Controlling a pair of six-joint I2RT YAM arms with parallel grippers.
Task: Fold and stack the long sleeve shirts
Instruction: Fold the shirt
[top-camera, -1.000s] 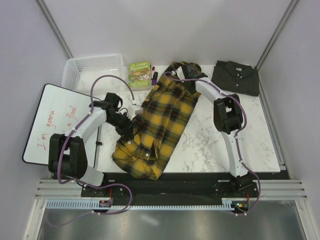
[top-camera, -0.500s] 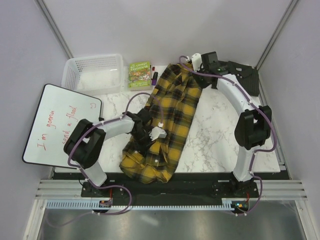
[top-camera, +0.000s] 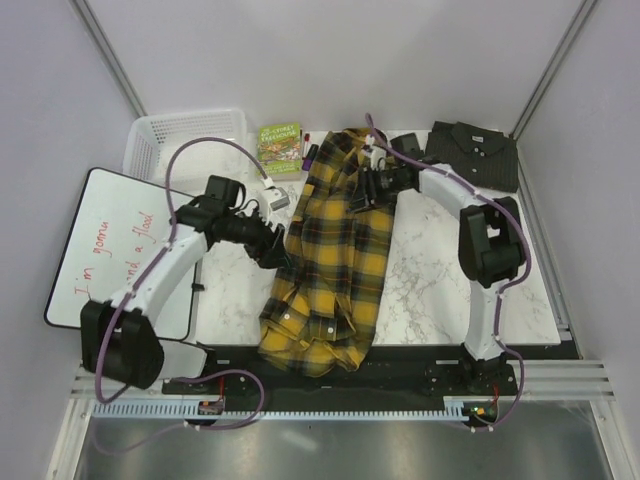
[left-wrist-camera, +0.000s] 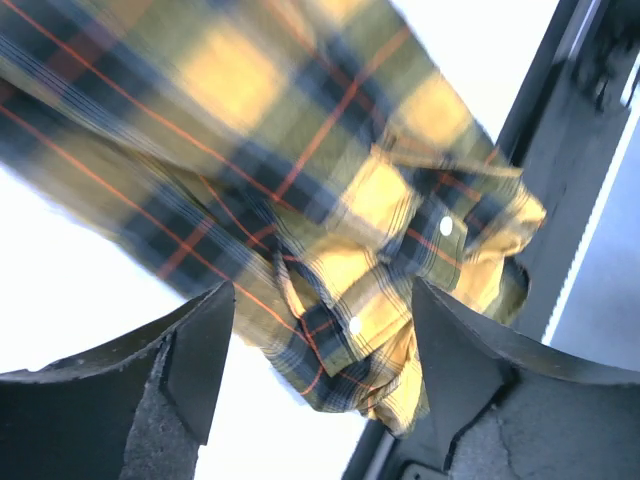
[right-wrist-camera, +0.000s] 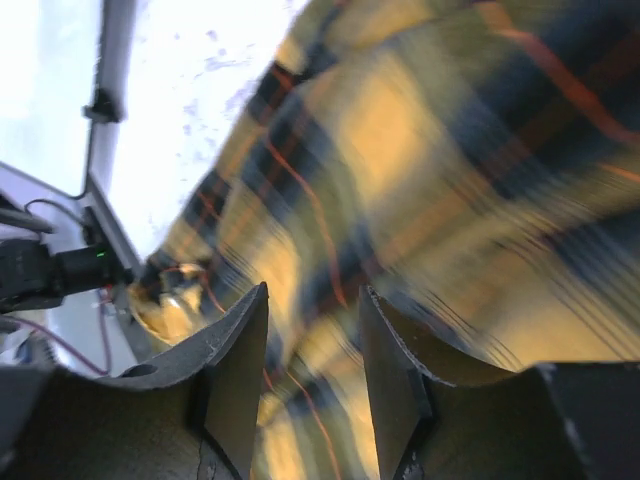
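Observation:
The yellow-and-black plaid shirt (top-camera: 335, 250) lies as a long rumpled strip from the back centre of the table to its front edge. Its buttoned cuff (left-wrist-camera: 420, 250) shows in the left wrist view. The dark charcoal shirt (top-camera: 475, 155) lies folded at the back right. My left gripper (top-camera: 280, 255) (left-wrist-camera: 320, 300) is open at the plaid shirt's left edge, with nothing between its fingers. My right gripper (top-camera: 362, 190) (right-wrist-camera: 315, 300) hovers over the shirt's upper part. Its jaws stand apart, with blurred plaid cloth beyond them.
A white basket (top-camera: 190, 140) stands at the back left, with a green book (top-camera: 280, 148) and markers (top-camera: 308, 152) beside it. A whiteboard (top-camera: 110, 250) overhangs the table's left side. The black front rail (top-camera: 400, 360) runs under the shirt's lower end.
My left gripper has opened and drawn back to the shirt's left edge. The right gripper rose, moved over the upper shirt and widened. The shirt now lies straighter and nearer the front.

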